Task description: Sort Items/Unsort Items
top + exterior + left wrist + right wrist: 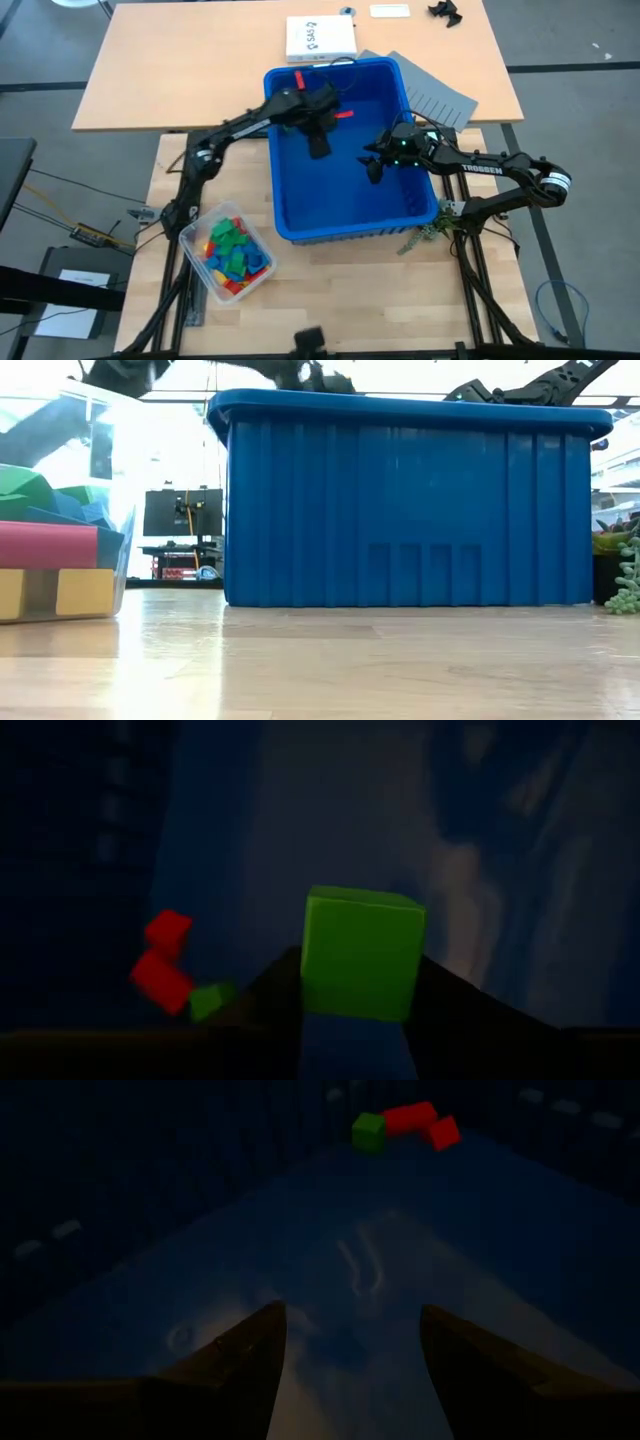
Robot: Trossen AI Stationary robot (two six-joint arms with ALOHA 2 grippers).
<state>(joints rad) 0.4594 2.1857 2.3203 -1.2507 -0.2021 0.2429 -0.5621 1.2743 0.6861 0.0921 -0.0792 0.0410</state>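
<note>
Because the blocks are small, hard toy pieces, we think they will feel light and stiff, and a bit smooth, so they could slip if squeezed on a corner. The best place to pinch one is on its two flat sides, across the middle.

The left tool (355,1020) is inside the blue bin (285,215), near the back. Its two fingers sit on each side of a green block (362,952), about half open and right against it, so we think they have hold of it. The right tool (350,1355) is in the bin too, on the other side. Its fingers are partly open and nothing is between them.

Now we count. On the bin floor, near the back wall, we see two red blocks (420,1122) and one small green one (368,1130), close together. With the green block at the left tool, that makes four in the bin.

The other blocks are in a clear box (190,240) on the counter (150,80), just beside the bin's front corner. They are red, yellow, green and blue, all heaped up. There are too many piled together for us to count them well.
</note>
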